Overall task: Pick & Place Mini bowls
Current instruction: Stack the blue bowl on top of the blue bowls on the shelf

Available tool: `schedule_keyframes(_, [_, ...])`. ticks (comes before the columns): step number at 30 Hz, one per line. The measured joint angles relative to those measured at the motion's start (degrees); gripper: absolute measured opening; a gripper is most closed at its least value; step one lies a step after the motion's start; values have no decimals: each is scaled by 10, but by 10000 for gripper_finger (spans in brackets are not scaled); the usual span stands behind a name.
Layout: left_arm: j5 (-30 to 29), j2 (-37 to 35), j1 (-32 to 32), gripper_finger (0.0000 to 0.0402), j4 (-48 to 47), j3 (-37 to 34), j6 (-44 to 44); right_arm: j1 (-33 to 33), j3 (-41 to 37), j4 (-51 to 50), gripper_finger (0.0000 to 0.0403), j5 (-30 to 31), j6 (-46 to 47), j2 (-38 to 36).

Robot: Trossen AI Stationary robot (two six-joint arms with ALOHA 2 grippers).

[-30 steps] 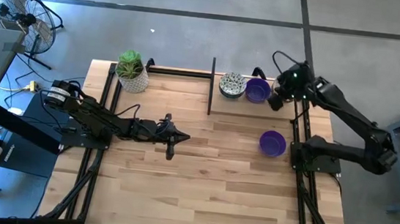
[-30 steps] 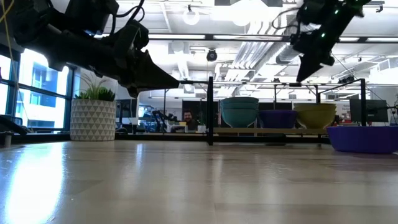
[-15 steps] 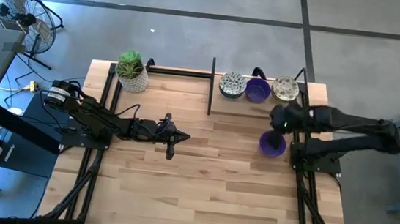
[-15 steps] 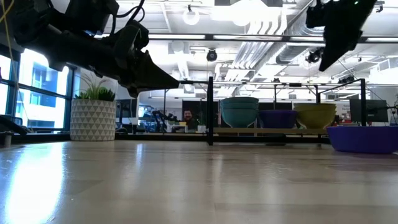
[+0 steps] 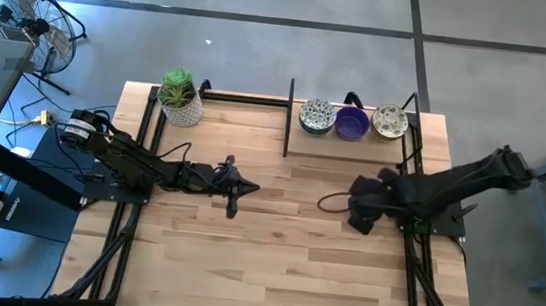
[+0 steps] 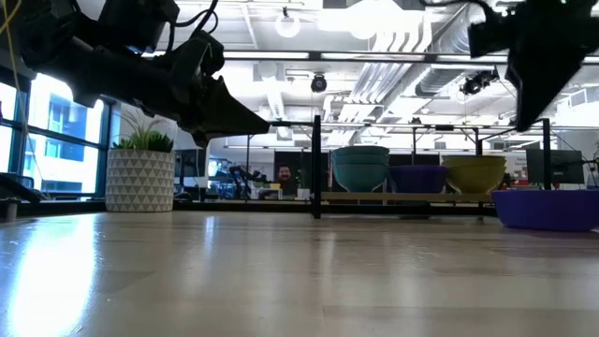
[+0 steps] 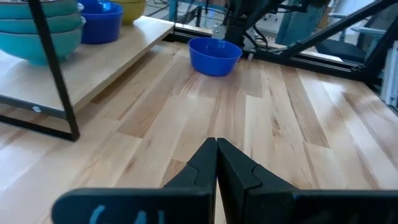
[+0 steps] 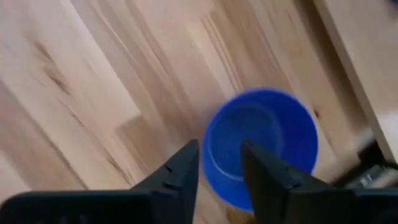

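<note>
Nearest the front edge, the wooden table lies bare. Farther in, on the left half, the left gripper hangs well above the boards with its two dark fingers pressed together and nothing between them; its arm reaches in from the table's left edge. On the right half, the right gripper is poised directly over a loose purple bowl that sits upright on the tabletop near the right edge. Its fingers are spread apart and are held in the air above that bowl, clear of its rim. From above, the right arm covers this bowl completely.

Beyond it, along the far edge on the right, a low wooden shelf carries three more bowls in a row: a speckled bowl on the left end, a second purple bowl in the middle, and another speckled bowl at the right end, each just beside its neighbour. At the far left corner stands a white pot with a green plant.
</note>
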Motion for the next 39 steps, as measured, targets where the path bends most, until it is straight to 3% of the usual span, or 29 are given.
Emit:
schedule_keyframes(6, [11, 0, 0, 3, -2, 0, 0, 3, -62, 66, 145, -33, 25, 8])
schedule_keyframes(11, [11, 0, 0, 3, -2, 0, 0, -21, -140, 140, 149, -53, 31, -11])
schedule_keyframes(21, [11, 0, 0, 3, -2, 0, 0, -42, -204, 214, 147, -61, 15, -11])
schedule_keyframes(25, [11, 0, 0, 3, -2, 0, 0, -42, -221, 232, 112, -59, 9, -11])
schedule_keyframes(31, [11, 0, 0, 3, -1, 0, 0, -41, -218, 250, 13, -66, -18, -11])
schedule_keyframes(39, [11, 0, 0, 3, 8, 0, 0, -63, -87, 179, 17, -58, -95, -11])
